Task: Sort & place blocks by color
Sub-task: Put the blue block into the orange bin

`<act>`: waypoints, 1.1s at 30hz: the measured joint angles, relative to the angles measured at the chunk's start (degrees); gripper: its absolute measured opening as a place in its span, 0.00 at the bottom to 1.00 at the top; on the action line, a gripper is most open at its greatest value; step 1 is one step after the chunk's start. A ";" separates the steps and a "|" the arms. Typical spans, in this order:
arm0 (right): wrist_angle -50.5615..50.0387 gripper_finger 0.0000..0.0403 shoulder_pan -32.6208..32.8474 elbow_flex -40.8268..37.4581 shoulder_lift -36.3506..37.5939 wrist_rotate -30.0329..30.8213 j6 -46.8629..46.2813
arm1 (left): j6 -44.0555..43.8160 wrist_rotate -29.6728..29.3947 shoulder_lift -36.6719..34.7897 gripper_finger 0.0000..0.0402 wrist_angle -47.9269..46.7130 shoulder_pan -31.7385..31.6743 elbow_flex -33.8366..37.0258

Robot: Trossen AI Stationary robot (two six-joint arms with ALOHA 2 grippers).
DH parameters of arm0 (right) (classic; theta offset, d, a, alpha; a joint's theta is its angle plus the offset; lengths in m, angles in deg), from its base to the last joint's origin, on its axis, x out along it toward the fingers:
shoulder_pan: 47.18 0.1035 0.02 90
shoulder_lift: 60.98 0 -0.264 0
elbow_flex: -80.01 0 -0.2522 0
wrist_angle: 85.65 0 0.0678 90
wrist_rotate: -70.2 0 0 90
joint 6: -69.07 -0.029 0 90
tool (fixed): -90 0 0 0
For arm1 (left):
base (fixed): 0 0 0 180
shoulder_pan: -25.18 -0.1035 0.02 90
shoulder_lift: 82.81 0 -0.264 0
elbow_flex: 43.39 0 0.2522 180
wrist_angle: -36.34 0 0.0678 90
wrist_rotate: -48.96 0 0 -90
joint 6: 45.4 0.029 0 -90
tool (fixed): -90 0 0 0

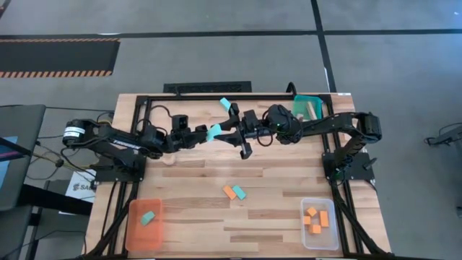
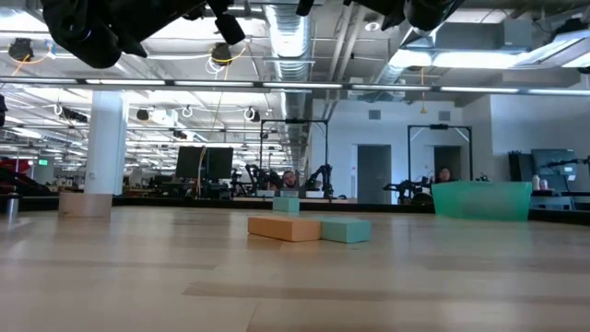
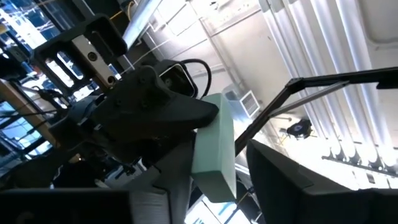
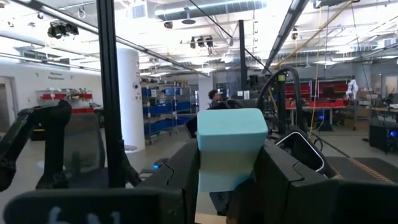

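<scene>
A teal block hangs in the air over the table's middle, between my two grippers. My right gripper reaches in from the right and is shut on it. My left gripper reaches in from the left and is open, with one finger on each side of the block's near end; a strip of background shows between the block and one finger. On the table lie another teal block toward the far edge, an orange block touching a teal one, and a tan block. My right gripper pinches the teal block's end between its two fingers, level, coming from the table's right. The block sticks out past the fingertips toward my left gripper, lifted well clear of the table.
An orange tray at the near left holds one teal block. A clear tray at the near right holds several orange blocks. A teal tray at the far right holds tan pieces. A black frame borders the table.
</scene>
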 joint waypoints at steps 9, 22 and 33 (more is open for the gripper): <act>0.02 0.32 0.00 0.00 0.02 -0.28 4.28 | -0.92 0.32 0.00 0.12 -0.44 -0.02 -0.02; -3.65 0.56 -0.73 -0.10 0.49 -2.77 -1.10 | -3.42 9.34 -3.40 0.07 -7.48 -4.93 -0.07; -29.80 0.72 -4.82 -0.07 11.48 -13.39 2.63 | 2.56 19.58 -27.25 0.07 -72.38 -6.35 -5.52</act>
